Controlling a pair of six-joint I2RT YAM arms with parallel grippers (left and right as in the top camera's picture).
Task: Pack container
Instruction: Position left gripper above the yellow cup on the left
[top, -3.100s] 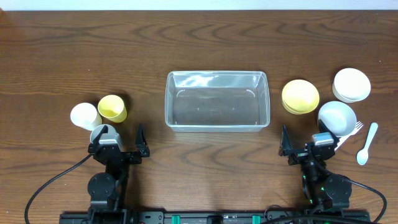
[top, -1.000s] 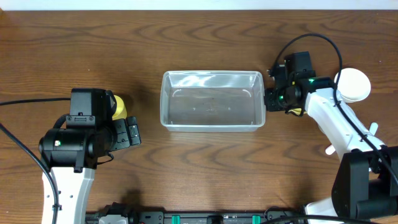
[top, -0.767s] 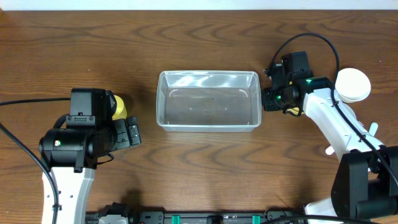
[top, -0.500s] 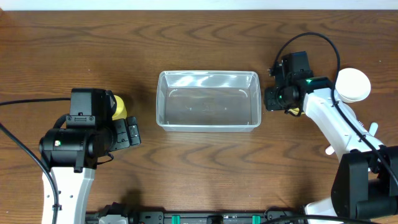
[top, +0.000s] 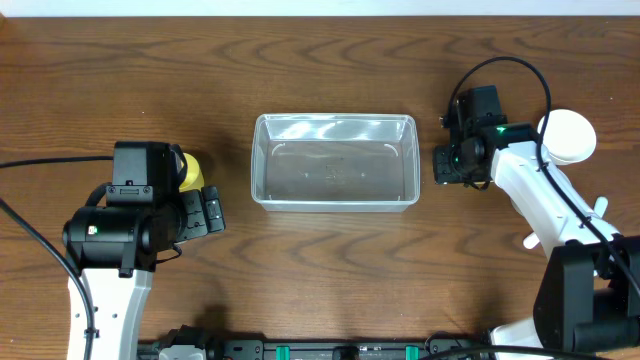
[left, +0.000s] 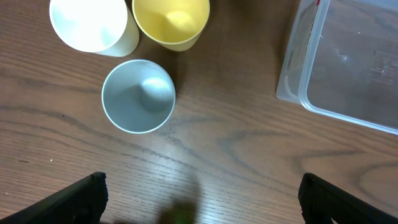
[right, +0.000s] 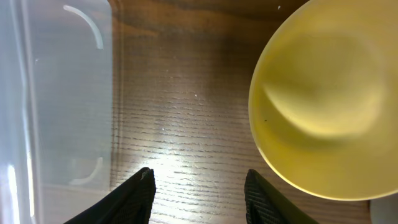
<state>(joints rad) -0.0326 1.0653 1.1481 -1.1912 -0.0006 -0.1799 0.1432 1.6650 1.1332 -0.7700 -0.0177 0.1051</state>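
Overhead and wrist views of the two-arm workspace. The container (top: 334, 204), a clear rectangular bin with rounded corners, stands at the middle of the wooden table (top: 320, 60) with its long sides running left to right; nothing lies inside it.

The right gripper (right: 199, 193) hangs over bare wood just to the right of the container's right short wall. Its fingers are apart, with nothing between them, and touch neither the bin nor the yellow bowl (right: 323, 99) on their other side. A white bowl (top: 566, 135) sits further right, partly covered by the arm.

The left gripper (left: 202, 196) is spread wide, its two fingertips at opposite lower corners of the wrist view and holding nothing. Beyond it stand three upright cups: a pale grey cup (left: 138, 96) nearest, with a white cup (left: 90, 25) and a yellow cup (left: 173, 22) side by side at the far edge. All three lie well to the left of the container.
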